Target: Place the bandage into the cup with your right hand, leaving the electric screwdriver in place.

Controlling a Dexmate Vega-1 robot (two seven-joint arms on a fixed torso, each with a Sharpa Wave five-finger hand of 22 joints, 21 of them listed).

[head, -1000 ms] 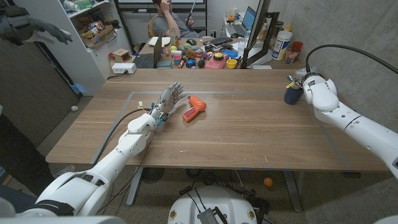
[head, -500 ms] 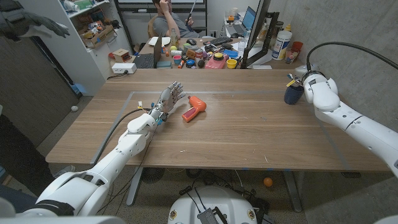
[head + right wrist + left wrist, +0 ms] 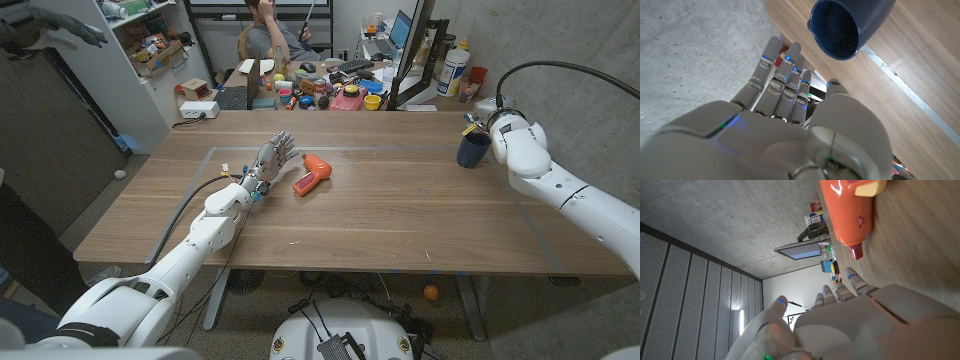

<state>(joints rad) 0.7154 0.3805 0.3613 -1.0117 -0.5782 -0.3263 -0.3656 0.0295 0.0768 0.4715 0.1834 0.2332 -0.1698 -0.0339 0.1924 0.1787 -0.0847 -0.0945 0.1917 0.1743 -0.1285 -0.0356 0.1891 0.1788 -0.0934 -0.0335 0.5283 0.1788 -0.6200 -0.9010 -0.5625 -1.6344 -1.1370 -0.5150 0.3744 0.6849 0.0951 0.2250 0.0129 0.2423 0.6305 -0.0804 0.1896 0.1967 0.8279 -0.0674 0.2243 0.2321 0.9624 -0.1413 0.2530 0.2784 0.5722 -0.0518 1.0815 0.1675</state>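
One small shift is seen since a second ago: the right hand (image 3: 492,122), fingers apart and nothing gripped, has been drawn back beside the dark blue cup (image 3: 471,149) at upper right — the bandage cannot be made out, presumably dropped inside. The orange electric screwdriver (image 3: 311,174) lies untouched at centre; the left hand (image 3: 274,157) is held open beside it.

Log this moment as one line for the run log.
right hand: by cup, fingers apart, empty | left hand: open beside electric screwdriver | bandage: cannot tell
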